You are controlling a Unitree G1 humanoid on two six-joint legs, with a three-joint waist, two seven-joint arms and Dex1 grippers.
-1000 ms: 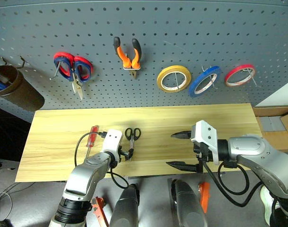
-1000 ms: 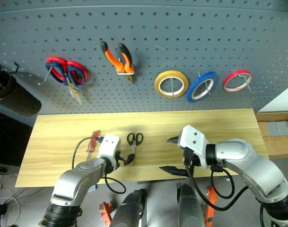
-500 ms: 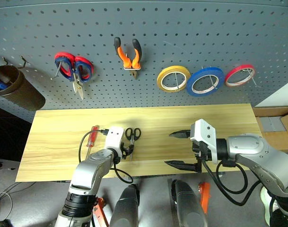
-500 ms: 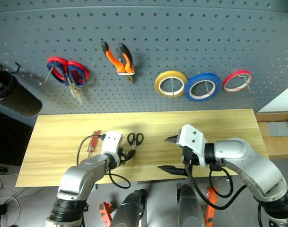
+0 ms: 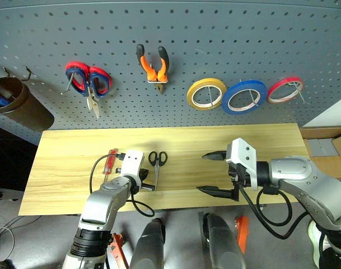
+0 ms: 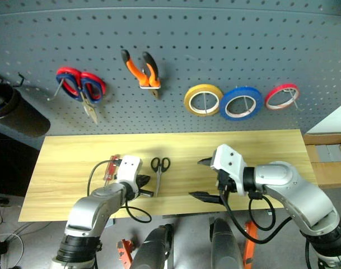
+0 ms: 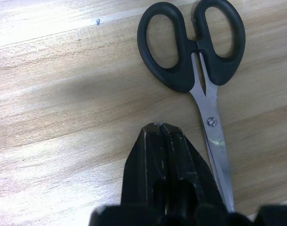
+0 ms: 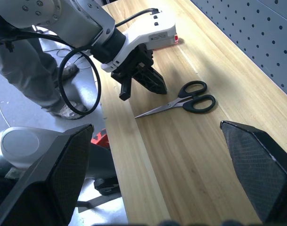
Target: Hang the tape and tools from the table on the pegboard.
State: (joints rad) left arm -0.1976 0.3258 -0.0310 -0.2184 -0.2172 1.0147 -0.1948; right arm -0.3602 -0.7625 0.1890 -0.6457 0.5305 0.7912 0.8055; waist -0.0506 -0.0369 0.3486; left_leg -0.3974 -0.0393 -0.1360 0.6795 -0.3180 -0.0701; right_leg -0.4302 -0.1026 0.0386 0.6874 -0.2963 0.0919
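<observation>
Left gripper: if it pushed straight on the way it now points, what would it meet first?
Probably the bare table. The shut left gripper angles down at the wood, with the black-handled scissors just beside that line, though depth is uncertain.

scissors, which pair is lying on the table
The black-handled scissors lie flat on the table; the red-and-blue scissors hang on the pegboard.

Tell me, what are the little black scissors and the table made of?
The scissors look like shiny silver metal blades with smooth black handles, probably plastic: the loops have a dull gloss. The table looks like pale wood, with streaky grain lines and plank seams, perhaps lightly varnished.
</observation>
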